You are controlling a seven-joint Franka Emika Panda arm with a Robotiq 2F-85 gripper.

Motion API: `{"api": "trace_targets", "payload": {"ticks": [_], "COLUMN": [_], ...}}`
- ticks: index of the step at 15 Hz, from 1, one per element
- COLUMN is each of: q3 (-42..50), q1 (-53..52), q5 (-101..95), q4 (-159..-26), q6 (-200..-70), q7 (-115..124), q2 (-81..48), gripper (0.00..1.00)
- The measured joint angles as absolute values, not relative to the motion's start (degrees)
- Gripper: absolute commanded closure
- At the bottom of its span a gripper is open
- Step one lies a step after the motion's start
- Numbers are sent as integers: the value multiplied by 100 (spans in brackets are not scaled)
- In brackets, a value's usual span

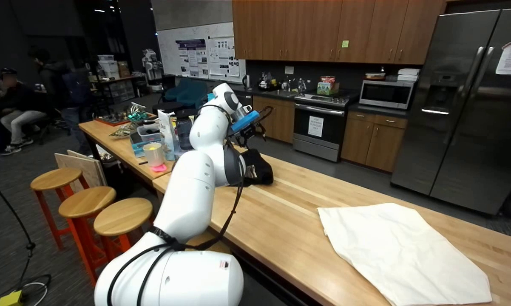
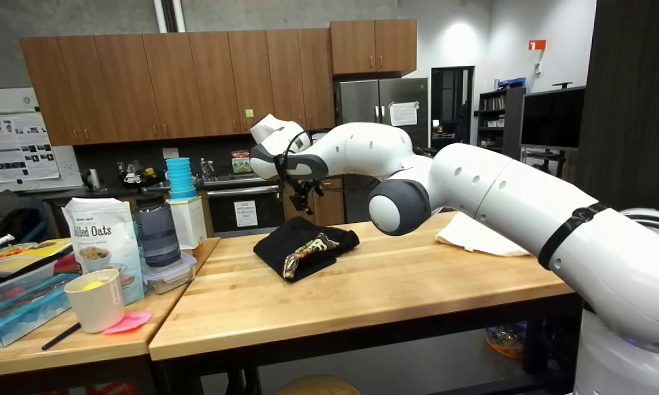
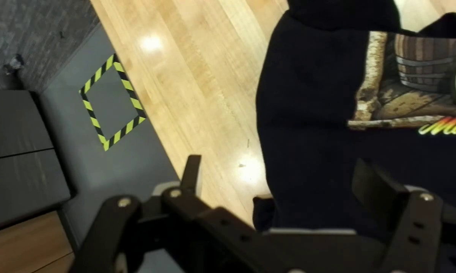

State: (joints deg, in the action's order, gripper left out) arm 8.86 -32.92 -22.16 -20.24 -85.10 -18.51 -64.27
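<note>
Gripper [image 3: 277, 163] of a white robot arm [image 2: 369, 149] hangs above a rumpled black garment [image 2: 299, 244] on a wooden table [image 2: 285, 307], its jaws spread wide apart. Seen from the wrist, the garment's edge runs between the two fingers [image 3: 191, 174]: one finger stands over wood near the table's rim, while the second finger [image 3: 376, 189] stands over dark cloth, with more fabric reaching ahead of the tips and out past that side. A printed picture [image 3: 414, 83] on the garment, showing a barrel and a birch-like border, lies beyond that finger's tip, with bright lettering [image 3: 446, 126] partly out of view along its lower edge.

In an exterior view the gripper appears just over the garment, apart from its folds; exactly how high is hard to tell. The garment lies near the end that meets a second table [image 2: 110, 343], where a bag marked "Oats" [image 2: 96, 241], a dark bottle [image 2: 158, 230] and a pale mug [image 2: 96, 304] stand close together; behind them, a stack of turquoise cups [image 2: 180, 178] stands on a box [image 2: 188, 219]. Well apart from the gripper lies a white cloth [image 1: 404, 250], visible in both exterior views. A stove [image 1: 332, 129] and a steel refrigerator [image 1: 459, 127] stand beyond the table, and yellow-and-black tape [image 3: 92, 115] outlines a four-sided patch of floor [image 3: 129, 163].
</note>
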Motion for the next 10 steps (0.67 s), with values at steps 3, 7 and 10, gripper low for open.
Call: {"api": "trace_targets", "payload": {"ticks": [3,7,10], "q3": [485,-108,-513], "q1": [-3167,-2966,-2778], "q5": [-1637,-980,-505], "q4": [-2036,-2074,-2157], "q6": [-8463,-8520,-8517], "q7": [-1871,-2142,-2481], "q2": [-6294,-6285,-6291], "gripper": [0,0,0]}}
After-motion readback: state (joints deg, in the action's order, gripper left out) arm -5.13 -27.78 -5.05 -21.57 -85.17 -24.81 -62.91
